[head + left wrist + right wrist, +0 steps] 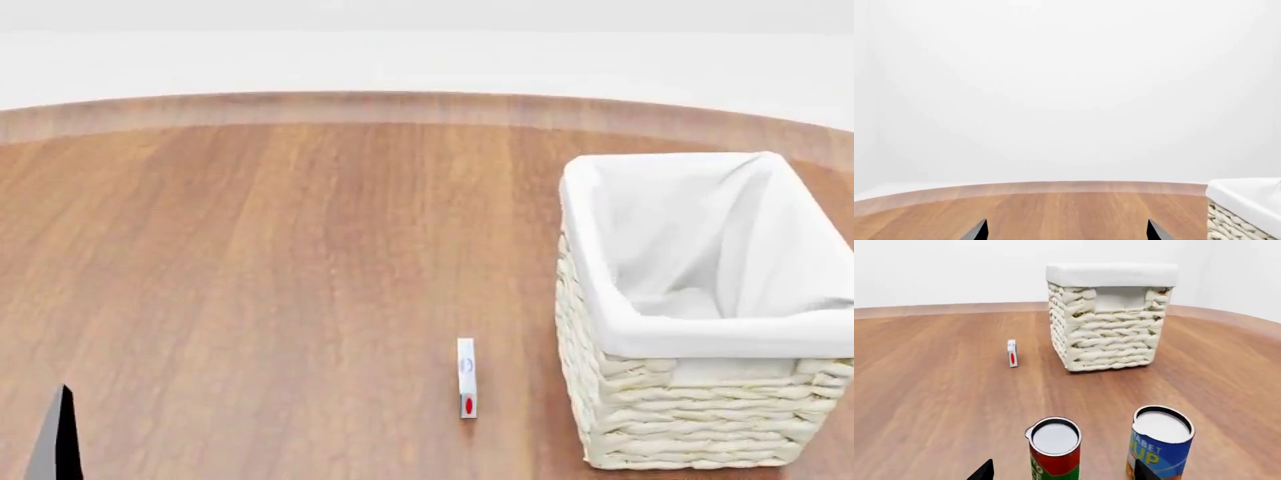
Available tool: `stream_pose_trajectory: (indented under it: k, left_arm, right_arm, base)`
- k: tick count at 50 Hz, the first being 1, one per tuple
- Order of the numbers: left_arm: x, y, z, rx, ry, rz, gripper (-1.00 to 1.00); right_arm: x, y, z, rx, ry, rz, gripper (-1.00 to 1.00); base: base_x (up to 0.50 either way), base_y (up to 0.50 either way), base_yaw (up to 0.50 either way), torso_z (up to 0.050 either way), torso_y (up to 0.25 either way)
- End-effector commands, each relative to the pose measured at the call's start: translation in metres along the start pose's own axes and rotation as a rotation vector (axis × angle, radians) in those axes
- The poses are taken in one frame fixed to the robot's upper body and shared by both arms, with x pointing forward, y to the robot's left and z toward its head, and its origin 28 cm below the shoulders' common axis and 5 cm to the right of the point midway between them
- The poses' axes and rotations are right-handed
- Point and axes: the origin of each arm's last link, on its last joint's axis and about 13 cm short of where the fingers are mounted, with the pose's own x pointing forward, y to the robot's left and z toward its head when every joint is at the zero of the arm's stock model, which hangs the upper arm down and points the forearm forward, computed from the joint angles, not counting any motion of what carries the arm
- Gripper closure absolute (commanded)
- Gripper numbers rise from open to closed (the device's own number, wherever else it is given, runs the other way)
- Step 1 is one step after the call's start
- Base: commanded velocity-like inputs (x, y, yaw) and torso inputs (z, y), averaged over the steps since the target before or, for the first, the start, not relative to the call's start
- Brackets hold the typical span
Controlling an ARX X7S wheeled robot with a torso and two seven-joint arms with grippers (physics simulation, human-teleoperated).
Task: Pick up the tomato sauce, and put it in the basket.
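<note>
The tomato sauce [1055,441], a small can with a red and green label and a silver-white top, stands upright on the wooden table in the right wrist view. It is out of view in the head view. My right gripper [1063,475] is open, with its two dark fingertips on either side of the can and apart from it. The cream-white wicker basket [1107,335] with a white liner stands farther on; it also shows in the head view [694,400] at the right. My left gripper [1067,233] is open and empty over bare table.
A blue and yellow can [1159,446] stands close beside the tomato sauce, by one right fingertip. A small white item with a red mark [466,377] lies left of the basket. The table's curved far edge [400,105] runs along a white wall.
</note>
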Motion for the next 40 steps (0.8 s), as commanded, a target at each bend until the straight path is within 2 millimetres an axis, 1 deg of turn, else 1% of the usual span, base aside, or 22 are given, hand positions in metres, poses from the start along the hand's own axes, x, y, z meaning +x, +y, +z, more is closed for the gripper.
stream_pose_trajectory:
  k: [1, 7, 13, 17, 28, 40]
  left_arm:
    - [0.0, 0.0, -0.002, 0.001, 0.003, 0.0, -1.0]
    - [0.001, 0.0, -0.002, 0.002, 0.003, 0.001, -1.0]
    - [0.001, 0.0, -0.004, 0.004, 0.007, 0.002, -1.0]
    - [0.002, 0.0, -0.006, 0.005, 0.011, 0.0, -1.0]
    - [0.003, -0.001, -0.008, 0.006, 0.017, 0.0, -1.0]
    - [0.003, 0.0, -0.01, 0.007, 0.021, 0.004, -1.0]
  right_arm:
    - [0.002, 0.001, -0.012, 0.0, 0.036, 0.011, -1.0]
    - [0.01, 0.001, -0.02, 0.005, 0.063, 0.016, -1.0]
    - [0.024, 0.0, -0.031, 0.009, 0.105, 0.025, -1.0]
    - [0.028, 0.0, -0.037, 0.019, 0.128, 0.042, -1.0]
    - [0.038, -0.001, -0.042, 0.018, 0.151, 0.044, -1.0]
    - [0.053, -0.001, -0.04, 0.014, 0.157, 0.035, -1.0]
  base:
    - [0.0, 0.0, 0.0, 0.0, 0.0]
    - [0.0, 0.0, 0.0, 0.0, 0.0]
    - [0.0, 0.0, 0.0, 0.0, 0.0]
    - [0.0, 0.0, 0.0, 0.0, 0.0]
    - [0.0, 0.0, 0.0, 0.0, 0.0]
    - [0.0, 0.0, 0.0, 0.0, 0.0]
